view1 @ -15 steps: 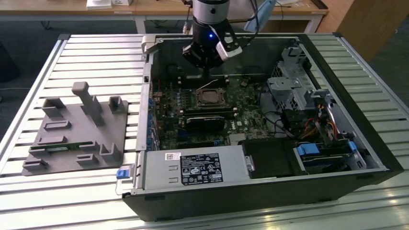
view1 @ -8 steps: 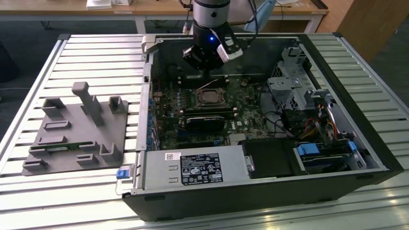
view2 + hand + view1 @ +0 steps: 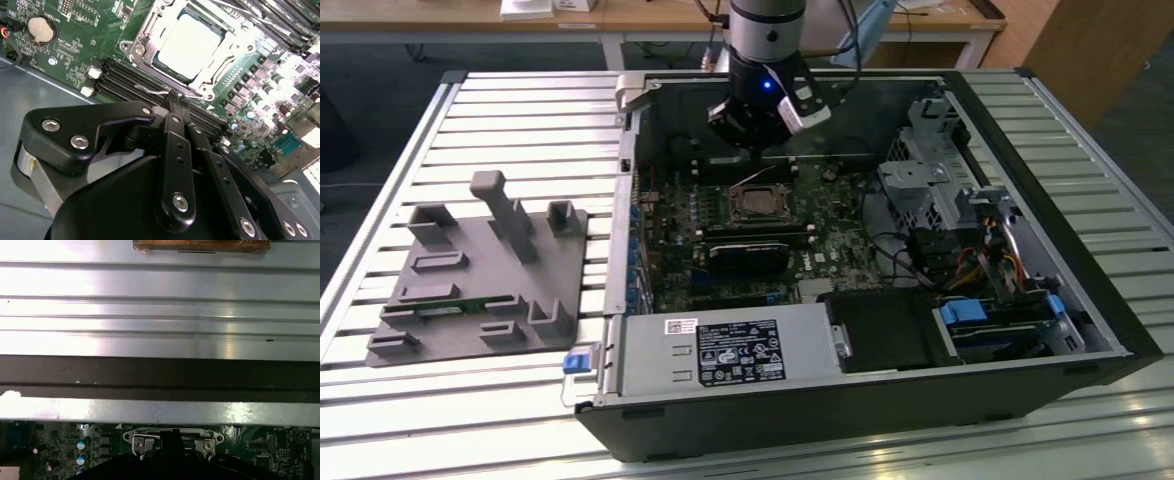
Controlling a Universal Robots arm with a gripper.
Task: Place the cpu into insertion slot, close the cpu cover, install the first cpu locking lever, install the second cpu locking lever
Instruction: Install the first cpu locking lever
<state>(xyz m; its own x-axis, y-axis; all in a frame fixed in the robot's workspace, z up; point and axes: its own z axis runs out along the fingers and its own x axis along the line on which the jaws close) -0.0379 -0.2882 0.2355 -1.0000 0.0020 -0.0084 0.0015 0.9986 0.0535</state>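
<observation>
In the second wrist view the hand has its two black fingers drawn together to a narrow tip, and that tip meets a thin wire locking lever running along the near edge of the socket. The fingers do not pinch the wire; whether they press on it, I cannot tell.

Just beyond the tip, the cpu lies flat in the insertion slot, its pale metal top showing through the cut-out of the cpu cover, which appears folded down over it. So the step in hand looks to be seating a lever. To do it well, the tip should stay square on the wire, push it down and sideways under its catch, and never skid onto the green motherboard.

In the exterior view the arm comes down almost vertically into the open computer case toward its far wall, wrist bent over the socket, with the grey fixture tray well apart on the counter.
</observation>
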